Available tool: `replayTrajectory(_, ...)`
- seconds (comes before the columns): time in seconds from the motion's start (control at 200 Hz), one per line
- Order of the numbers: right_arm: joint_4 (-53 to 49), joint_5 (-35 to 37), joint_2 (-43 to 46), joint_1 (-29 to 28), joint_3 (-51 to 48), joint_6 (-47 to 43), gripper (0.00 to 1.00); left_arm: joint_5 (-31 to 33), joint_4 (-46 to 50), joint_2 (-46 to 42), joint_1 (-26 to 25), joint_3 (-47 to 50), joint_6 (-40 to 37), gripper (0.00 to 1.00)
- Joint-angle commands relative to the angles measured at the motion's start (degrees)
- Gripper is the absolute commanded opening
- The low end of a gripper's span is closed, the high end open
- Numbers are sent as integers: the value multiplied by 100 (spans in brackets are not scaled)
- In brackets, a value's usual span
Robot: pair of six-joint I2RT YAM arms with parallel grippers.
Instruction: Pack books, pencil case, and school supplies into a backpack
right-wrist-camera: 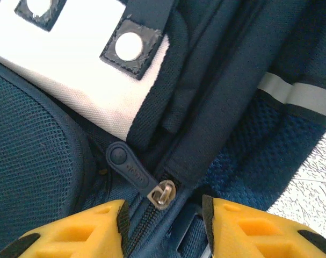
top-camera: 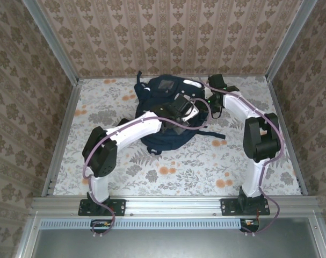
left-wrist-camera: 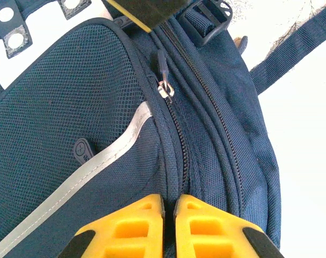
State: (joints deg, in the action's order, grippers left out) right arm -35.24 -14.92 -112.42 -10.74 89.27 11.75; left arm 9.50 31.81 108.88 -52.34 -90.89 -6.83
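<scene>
left gripper (left-wrist-camera: 169, 203): pinched tight on the backpack (left-wrist-camera: 55, 107) seam
right gripper (right-wrist-camera: 164, 209): spread wide, zipper pull (right-wrist-camera: 129, 166) just ahead

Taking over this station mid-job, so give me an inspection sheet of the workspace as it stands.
Surface: flower-patterned table, no spills seen.
Job's things: backpack lying at the centre-back of the table; zip slider below its pale patch.
Clutter: nothing seen.
Grippers: left gripper fingers shut on the backpack's zip seam; right gripper fingers apart, either side of the zip slider, not touching it.
Cables: left cable and right cable run along their arms, slack at the elbows.
Surroundings: patterned walls on three sides; metal rail at the near edge.
</scene>
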Motion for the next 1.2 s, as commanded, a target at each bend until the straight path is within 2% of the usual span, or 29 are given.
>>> replayTrajectory(0.0,-421,-322,-213,-17,362,-762,43,123,-232,-341,97,123,269,9)
replayTrajectory(0.155,-567,-664,-478,-22,623,-1263,43,44,-273,-429,108,234,305,9)
replayTrajectory(0.255,-685,-621,-622,-29,784,-1400,44,44,-272,-446,112,246,314,8)
replayTrajectory(0.47,-582,225,-729,-28,843,-1417,40,43,-280,-462,122,255,327,7)
replayTrajectory(0.605,-454,620,-668,-26,813,-1321,30,34,-281,-452,132,271,349,7)
replayTrajectory(0.75,-105,641,-469,-44,608,-1183,30,10,-298,-443,133,299,375,7)
replayTrajectory(0.955,302,1295,-326,-178,442,-1017,38,0,-290,-447,139,311,397,6)
replayTrajectory(1.06,578,1803,-149,-251,251,-908,34,6,-280,-455,143,329,404,6)
replayTrajectory(1.195,905,1800,220,-253,-122,-700,28,0,-290,-447,143,341,402,6)
